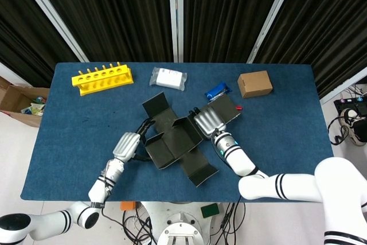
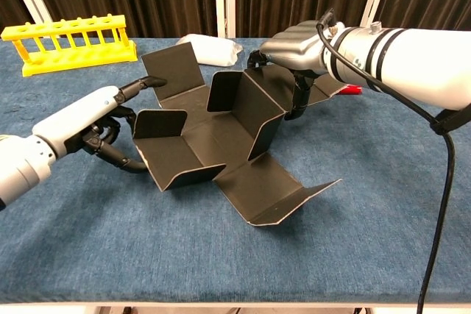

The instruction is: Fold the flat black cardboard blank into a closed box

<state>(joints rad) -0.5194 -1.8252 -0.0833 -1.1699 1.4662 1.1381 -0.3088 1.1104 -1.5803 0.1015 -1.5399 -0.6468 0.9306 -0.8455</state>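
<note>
The black cardboard blank [image 1: 175, 140] lies half folded on the blue table, several of its panels standing up [image 2: 213, 134]. My right hand [image 1: 207, 121] is at its right side. Its fingers are at the far edge of the flap behind the tall upright panel and the thumb is at its near edge, so it holds that flap. My left hand [image 1: 127, 144] is at the blank's left side with fingers spread [image 2: 99, 119]. One fingertip touches the rear-left flap and the thumb lies by the front-left wall's corner, with nothing gripped.
A yellow tube rack [image 1: 102, 78] stands at the back left. A white packet [image 1: 168, 78] lies behind the blank, a blue packet [image 1: 218, 91] and a brown box [image 1: 254, 84] at the back right. The table's front edge [image 2: 235, 301] runs close below the blank.
</note>
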